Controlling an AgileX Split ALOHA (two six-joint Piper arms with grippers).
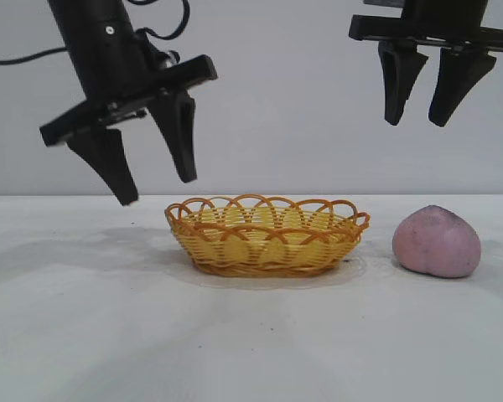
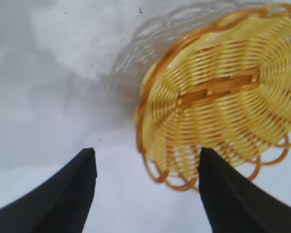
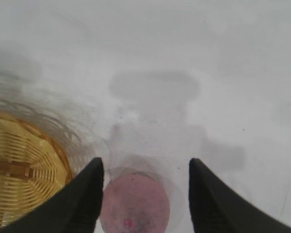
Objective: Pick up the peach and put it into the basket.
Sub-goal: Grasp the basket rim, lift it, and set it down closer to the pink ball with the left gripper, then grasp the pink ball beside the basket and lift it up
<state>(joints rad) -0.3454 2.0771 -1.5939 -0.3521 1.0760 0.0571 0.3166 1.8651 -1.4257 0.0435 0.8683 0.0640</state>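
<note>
Both sets of jaws are seen spread apart with nothing held. Left gripper (image 1: 155, 191) is tilted and hangs above the table (image 1: 84, 335), off the basket's left end; air is seen between its fingertips and the rim. In the left wrist view, one finger (image 2: 233, 194) overlaps the basket's scalloped edge, the other (image 2: 58, 199) is over bare table. Right gripper (image 1: 419, 124) is held high, pointing down, well above the peach (image 1: 437, 241); in the right wrist view the peach (image 3: 134, 204) is framed between the two fingers, apart from both.

Peach is located on the table, just right of the basket (image 1: 268, 236), outside it, with a narrow strip of table seen between them. Basket sits mid-table, nothing visible inside. Open table surrounds both items; nothing is seen between peach and basket rim. Looped rim is the only raised edge along that side. Plain wall (image 1: 285, 100) behind.
</note>
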